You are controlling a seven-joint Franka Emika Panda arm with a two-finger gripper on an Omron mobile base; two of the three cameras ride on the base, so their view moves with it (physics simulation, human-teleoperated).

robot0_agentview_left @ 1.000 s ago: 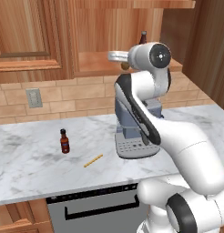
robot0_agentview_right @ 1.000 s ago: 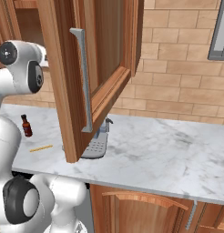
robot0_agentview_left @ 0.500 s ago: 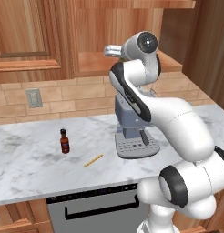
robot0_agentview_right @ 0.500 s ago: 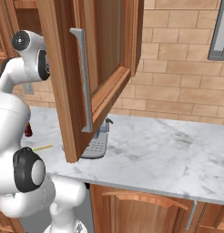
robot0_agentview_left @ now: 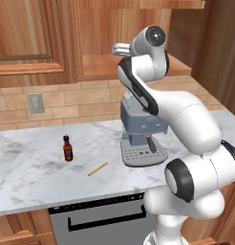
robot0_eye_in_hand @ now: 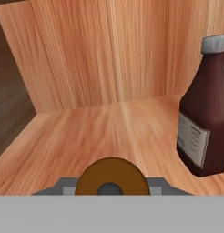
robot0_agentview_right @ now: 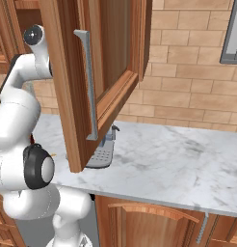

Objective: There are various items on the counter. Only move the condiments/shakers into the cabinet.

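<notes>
Cabinet (robot0_eye_in_hand: 86,123): light matt wood, visible grain. Brown bottle (robot0_eye_in_hand: 207,113): glossy dark glass, paper label. Table (robot0_agentview_left: 33,167): smooth veined marble.

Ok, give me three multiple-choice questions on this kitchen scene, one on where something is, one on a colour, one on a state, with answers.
1. Where does the dark brown bottle stand?
A. on the kitchen floor
B. on the cabinet shelf floor
C. on the coffee machine

2. What colour is the thin stick on the counter?
A. yellow
B. blue
C. white

3. How is the small sauce bottle placed?
A. lying on its side
B. upside down
C. upright

Answers: 1 B, the hand view shows it on the wooden shelf. 2 A, it is yellow against the marble. 3 C, its cap points up.
</notes>
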